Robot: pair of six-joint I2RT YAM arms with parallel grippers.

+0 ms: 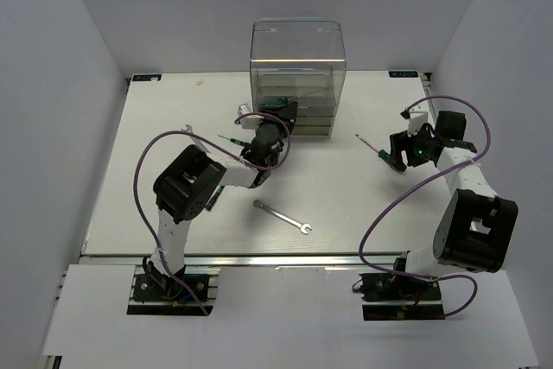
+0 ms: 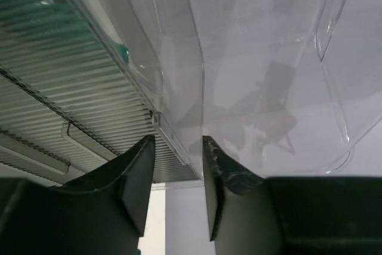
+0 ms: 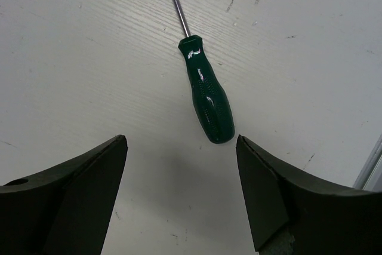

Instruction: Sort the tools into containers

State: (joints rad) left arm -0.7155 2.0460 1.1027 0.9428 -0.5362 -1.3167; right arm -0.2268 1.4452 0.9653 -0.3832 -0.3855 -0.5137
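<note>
The tall clear box of stacked drawers (image 1: 298, 66) stands at the table's back middle. My left gripper (image 1: 283, 113) is at a drawer front. In the left wrist view the gripper (image 2: 177, 140) is open, and its fingers (image 2: 138, 177) straddle a clear plastic drawer edge (image 2: 173, 129). A green handle (image 2: 123, 52) shows inside a drawer. My right gripper (image 1: 395, 156) is open and empty, just short of a green-handled screwdriver (image 1: 370, 147) lying flat on the table. In the right wrist view the handle end (image 3: 210, 103) lies just ahead of the gripper (image 3: 180, 141).
A silver wrench (image 1: 283, 217) lies on the table in front of the arms. Another screwdriver (image 1: 232, 139) lies left of my left wrist. White walls enclose the table on the left, back and right.
</note>
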